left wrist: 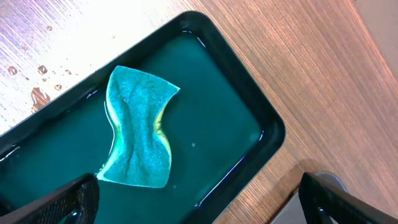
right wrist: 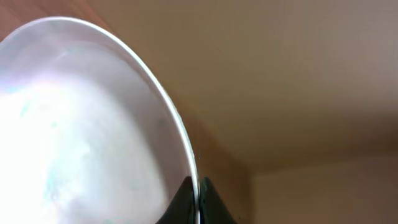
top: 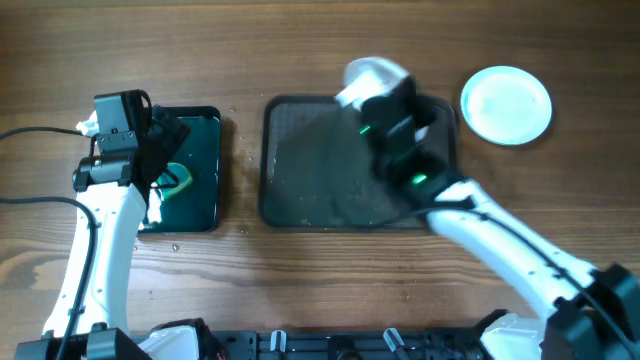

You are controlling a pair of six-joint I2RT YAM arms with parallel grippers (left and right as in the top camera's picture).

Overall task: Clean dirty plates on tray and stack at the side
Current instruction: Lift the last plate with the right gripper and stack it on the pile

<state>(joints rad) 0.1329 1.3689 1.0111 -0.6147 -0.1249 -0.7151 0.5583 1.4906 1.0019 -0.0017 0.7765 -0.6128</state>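
Right hand (right wrist: 198, 200) clenched on plate (right wrist: 81, 124) rim over tray (top: 300, 160) edge; left hand (left wrist: 208, 202) released above sponge (left wrist: 137, 130); second plate (top: 506, 104) aside.

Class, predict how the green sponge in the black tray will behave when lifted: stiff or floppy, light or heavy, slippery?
The sponge looks pinched and creased, so probably soft and floppy. It lies in liquid in the black tray, so likely soaked: heavier than dry, dripping, perhaps slippery.
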